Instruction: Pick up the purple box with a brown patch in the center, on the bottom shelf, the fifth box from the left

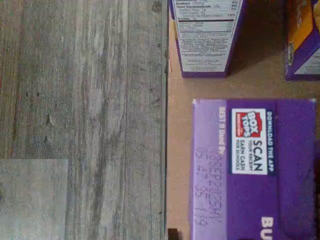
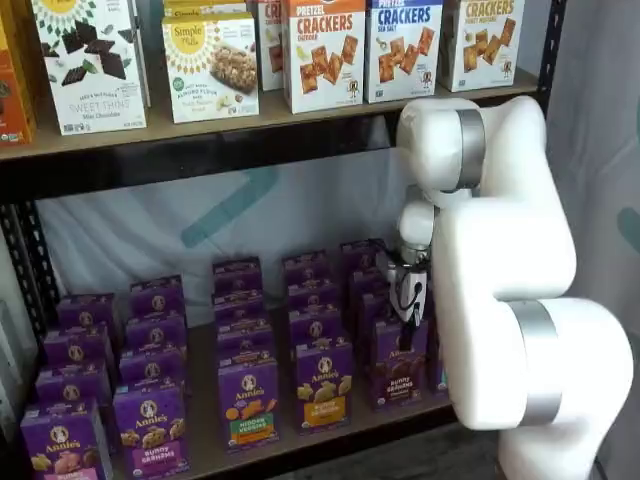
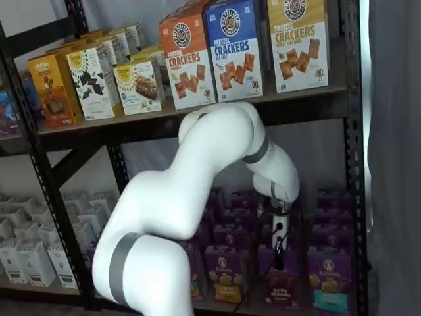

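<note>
1. The tool [image 2: 410, 300] hangs from the white arm [image 2: 500, 250] just above the front row of the bottom shelf [image 2: 300, 440]. In both shelf views it is a pale, narrow shape with dark fingers below and a cable beside it.
2. Its fingers are seen side-on and partly lost against the dark cartons behind, so I cannot tell whether they stand apart or are closed on anything.
3. The purple box [image 2: 398, 372], with its brown cookie picture, stands upright directly under the tool at the shelf's front edge. Whether the fingers touch its top cannot be made out.
4. In the wrist view the top flap of the purple box [image 1: 255, 170] fills one corner and is cut off at the frame edge, with a red-and-white label on it.
5. Beyond it stand the nutrition-panel carton [image 1: 207, 37] and the orange-fronted carton [image 1: 302, 40], both cropped.
6. Beside the tool, the yellow-band carton [image 2: 323, 385] stands next to the purple box.
7. The arm hides the shelf's far right end.
8. The grey floor [image 1: 82, 120] lies past the shelf edge.
</note>
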